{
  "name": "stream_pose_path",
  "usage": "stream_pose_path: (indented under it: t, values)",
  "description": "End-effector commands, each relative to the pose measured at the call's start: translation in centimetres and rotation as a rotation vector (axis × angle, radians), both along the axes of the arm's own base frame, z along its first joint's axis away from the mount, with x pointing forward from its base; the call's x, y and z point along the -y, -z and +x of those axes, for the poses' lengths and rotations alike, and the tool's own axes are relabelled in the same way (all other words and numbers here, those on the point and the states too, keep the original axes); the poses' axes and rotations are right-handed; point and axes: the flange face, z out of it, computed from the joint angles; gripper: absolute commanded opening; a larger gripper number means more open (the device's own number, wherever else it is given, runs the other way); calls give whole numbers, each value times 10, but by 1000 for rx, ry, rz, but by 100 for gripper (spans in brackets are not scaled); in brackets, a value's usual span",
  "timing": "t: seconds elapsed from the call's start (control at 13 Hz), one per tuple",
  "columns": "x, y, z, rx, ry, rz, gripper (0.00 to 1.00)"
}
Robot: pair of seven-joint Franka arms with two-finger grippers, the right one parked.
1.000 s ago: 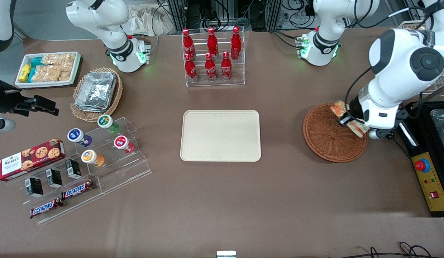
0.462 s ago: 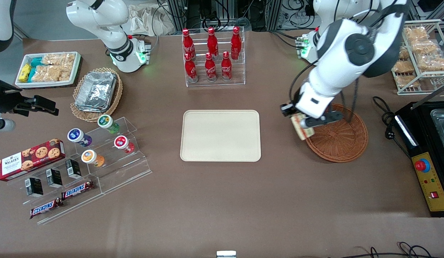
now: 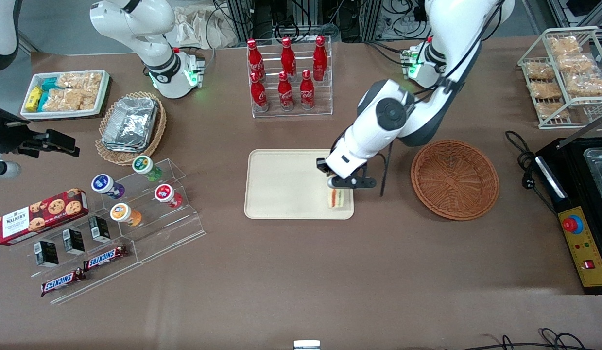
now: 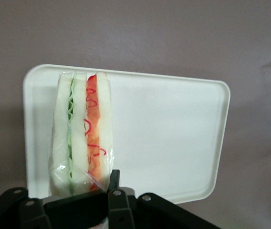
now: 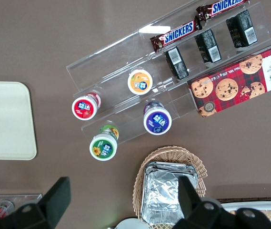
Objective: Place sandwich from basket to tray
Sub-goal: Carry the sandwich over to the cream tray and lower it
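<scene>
My left gripper (image 3: 336,188) is shut on the sandwich (image 3: 335,198), a wrapped wedge of pale bread with red-orange and green filling. It holds the sandwich over the corner of the beige tray (image 3: 291,180) that is nearest the front camera, toward the working arm's end. I cannot tell whether the sandwich touches the tray. In the left wrist view the sandwich (image 4: 80,133) stands out from the gripper (image 4: 80,190) over the tray (image 4: 164,133). The round reddish-brown basket (image 3: 455,179) sits beside the tray, toward the working arm's end, with nothing in it.
A rack of red cola bottles (image 3: 287,78) stands farther from the front camera than the tray. Acrylic steps with cups (image 3: 150,194) and an oval basket of foil containers (image 3: 130,124) lie toward the parked arm's end. A black control box (image 3: 583,243) lies past the basket.
My gripper has carried the sandwich from the basket's edge across the table to over the tray. The basket now shows fully, with nothing in it.
</scene>
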Motion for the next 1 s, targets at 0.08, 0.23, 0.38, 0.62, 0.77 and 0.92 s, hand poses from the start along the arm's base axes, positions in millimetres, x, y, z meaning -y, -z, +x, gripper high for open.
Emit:
stream_pose_path:
  t: [0.08, 0.23, 0.38, 0.62, 0.77, 0.92]
  values:
    - [11, 43, -4, 19, 55, 2, 0]
    - [9, 68, -14, 7, 100, 47, 0]
    - [3, 77, -25, -12, 96, 72, 0]
    - [-2, 82, -26, -29, 72, 83, 0]
    - [-1, 80, -25, -24, 75, 81, 53]
    - [0, 77, -24, -24, 62, 80, 100]
